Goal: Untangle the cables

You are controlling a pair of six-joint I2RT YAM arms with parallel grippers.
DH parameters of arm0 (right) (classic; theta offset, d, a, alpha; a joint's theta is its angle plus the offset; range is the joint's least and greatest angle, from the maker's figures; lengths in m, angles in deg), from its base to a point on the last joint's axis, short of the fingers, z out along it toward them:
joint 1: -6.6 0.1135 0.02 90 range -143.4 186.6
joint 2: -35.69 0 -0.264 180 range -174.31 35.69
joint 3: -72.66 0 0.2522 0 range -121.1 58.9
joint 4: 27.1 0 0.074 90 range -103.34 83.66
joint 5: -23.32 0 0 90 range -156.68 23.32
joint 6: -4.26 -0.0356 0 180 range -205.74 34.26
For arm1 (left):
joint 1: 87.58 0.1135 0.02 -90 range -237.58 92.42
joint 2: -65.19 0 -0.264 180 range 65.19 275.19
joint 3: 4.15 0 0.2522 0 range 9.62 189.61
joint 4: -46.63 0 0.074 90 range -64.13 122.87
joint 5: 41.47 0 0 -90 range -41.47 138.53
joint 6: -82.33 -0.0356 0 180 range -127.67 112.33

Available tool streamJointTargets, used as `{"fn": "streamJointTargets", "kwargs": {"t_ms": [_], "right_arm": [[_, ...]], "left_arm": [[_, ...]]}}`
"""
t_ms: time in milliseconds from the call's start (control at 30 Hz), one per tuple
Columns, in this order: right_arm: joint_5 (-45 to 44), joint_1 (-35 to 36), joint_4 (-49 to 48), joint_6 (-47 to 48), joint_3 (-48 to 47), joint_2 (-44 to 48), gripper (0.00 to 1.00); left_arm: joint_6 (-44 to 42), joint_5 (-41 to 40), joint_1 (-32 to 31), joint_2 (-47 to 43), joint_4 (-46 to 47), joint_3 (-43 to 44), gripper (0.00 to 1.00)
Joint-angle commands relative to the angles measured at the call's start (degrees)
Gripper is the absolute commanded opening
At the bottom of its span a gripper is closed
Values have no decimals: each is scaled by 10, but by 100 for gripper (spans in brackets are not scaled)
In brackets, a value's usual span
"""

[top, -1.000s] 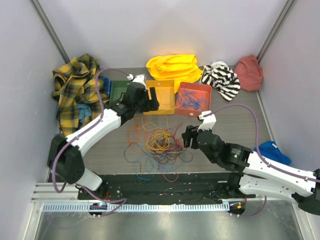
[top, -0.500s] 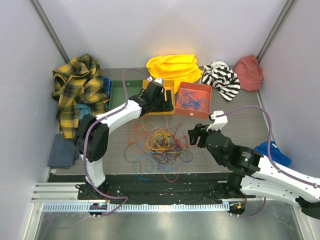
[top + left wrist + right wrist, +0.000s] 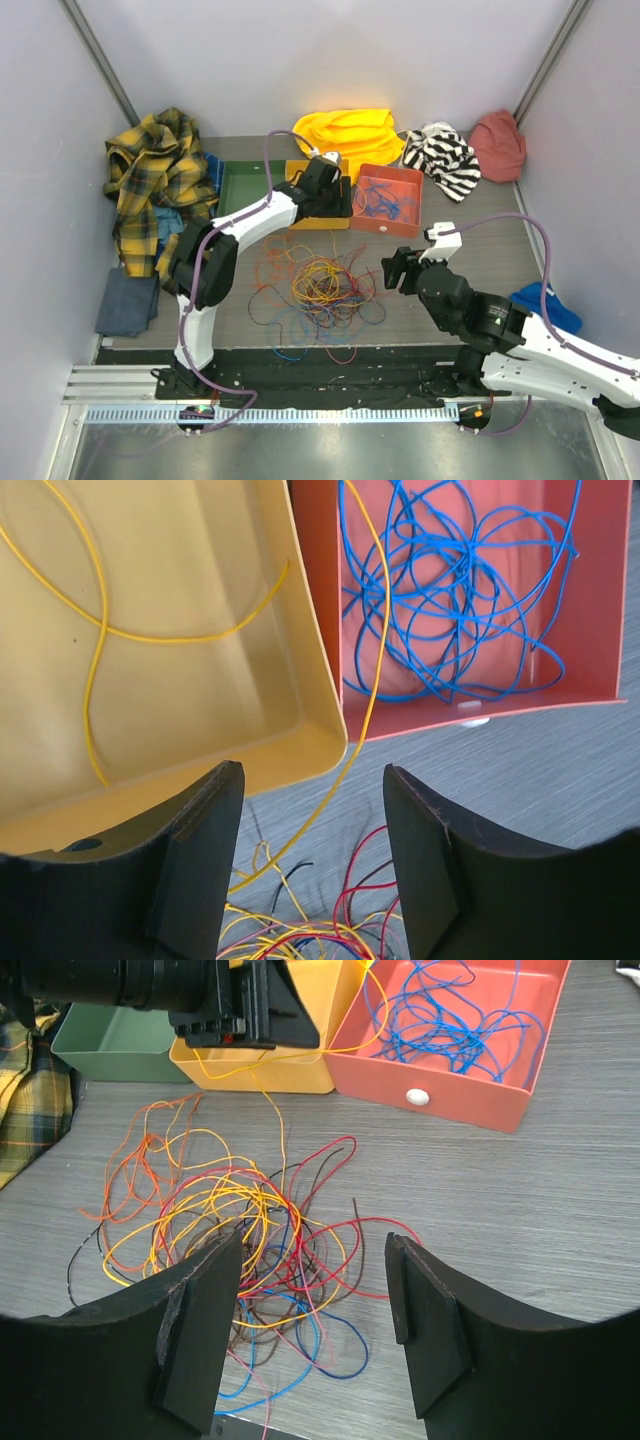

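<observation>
Your left end effector (image 3: 310,780) sits spread at the rim of the yellow tray (image 3: 200,695); your right end effector (image 3: 315,1255), also spread, hovers beside the tangled cables (image 3: 235,1225).

**Non-task items on bench**

Three trays stand side by side at the rear of the table (image 3: 480,240): green tray (image 3: 240,185), yellow tray (image 3: 190,710), orange tray (image 3: 390,172), left to right.
Plaid shirt (image 3: 150,170) is heaped rear left.
Behind the trays lie yellow cloth (image 3: 345,130), striped cloth (image 3: 442,155), red cloth (image 3: 497,143).
Grey cloth (image 3: 125,300) lies near left, blue cloth (image 3: 545,300) near right.
</observation>
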Motion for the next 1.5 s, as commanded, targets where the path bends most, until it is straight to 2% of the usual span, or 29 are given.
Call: {"fn": "streamJointTargets", "kwargs": {"t_ms": [0,233,567,700,767,1133,1467], "right_arm": [[-32,2,-1,4,0,13,66],[-33,3,-4,5,-4,-3,67],[-30,2,-8,-1,-1,-2,66],[-28,2,-8,-3,-1,-1,66],[-27,3,-6,-5,-1,0,66],[-27,2,-8,-6,-4,-2,66],[-29,2,-4,-5,-3,8,66]], "left_arm": [[-14,31,-1,-11,6,-9,59],[-16,45,-1,-28,15,-46,52],[-22,32,3,-49,23,-60,29],[-24,25,12,-72,26,-54,7],[-23,18,18,-93,28,-46,1],[-34,-13,52,-159,6,37,0],[-33,-15,74,-126,-20,126,0]]}}
